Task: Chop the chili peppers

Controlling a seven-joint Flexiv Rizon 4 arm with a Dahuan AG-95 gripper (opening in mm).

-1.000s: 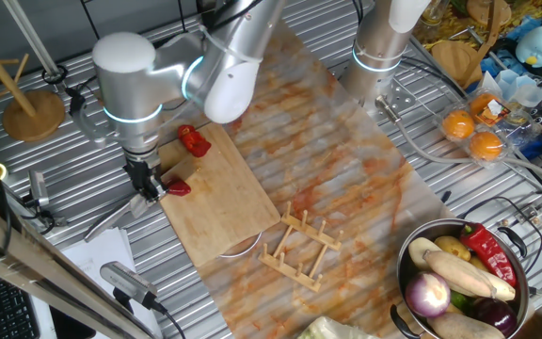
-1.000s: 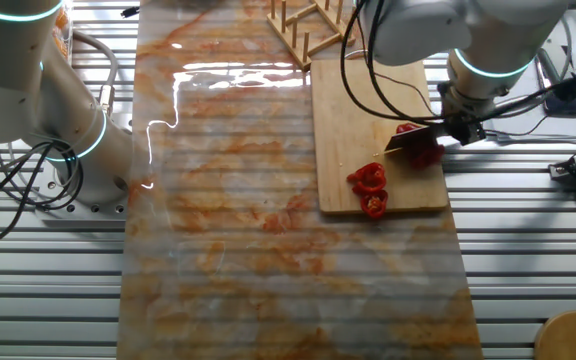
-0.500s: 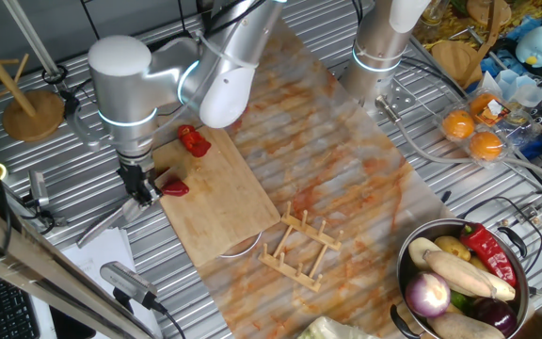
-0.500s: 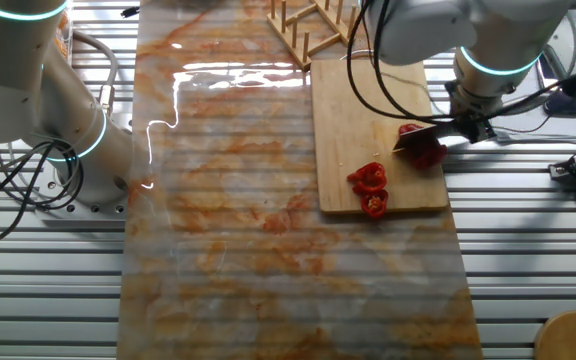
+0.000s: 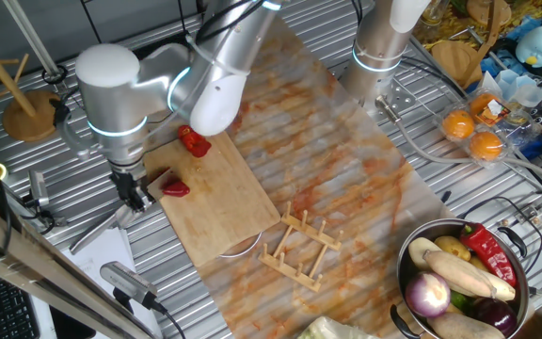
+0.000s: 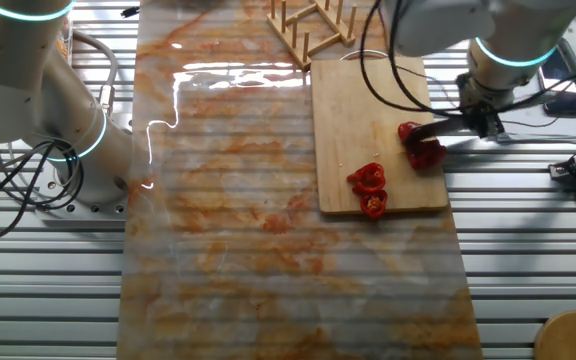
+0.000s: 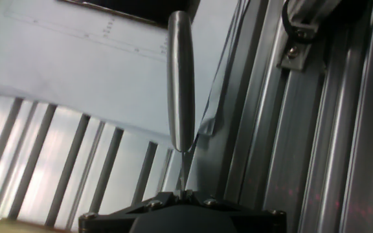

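Note:
Red chili peppers lie cut on the wooden cutting board (image 5: 224,212): a larger clump (image 5: 194,141) near its far edge and a small piece (image 5: 176,188) at its left edge. In the other fixed view they show as one chunk (image 6: 426,148) by the board's (image 6: 368,100) right edge and two pieces (image 6: 371,190) nearer the front. My gripper (image 5: 136,195) (image 6: 486,122) hangs just off the board's edge, shut on a steel knife (image 5: 97,229). The knife's dark end (image 6: 433,128) reaches over the nearest chunk. In the hand view, the knife (image 7: 180,77) runs straight out from my gripper (image 7: 181,193).
A wooden dish rack (image 5: 299,247) (image 6: 308,25) stands past the board's end. A metal bowl (image 5: 445,235) of mixed vegetables sits at the lower right. A second arm's base (image 5: 379,47) (image 6: 28,90), oranges (image 5: 473,132) and a wooden stand (image 5: 31,113) ring the mat.
My gripper has drifted with the knife away from the board, out over the slatted table. The chili pieces have stayed where they were.

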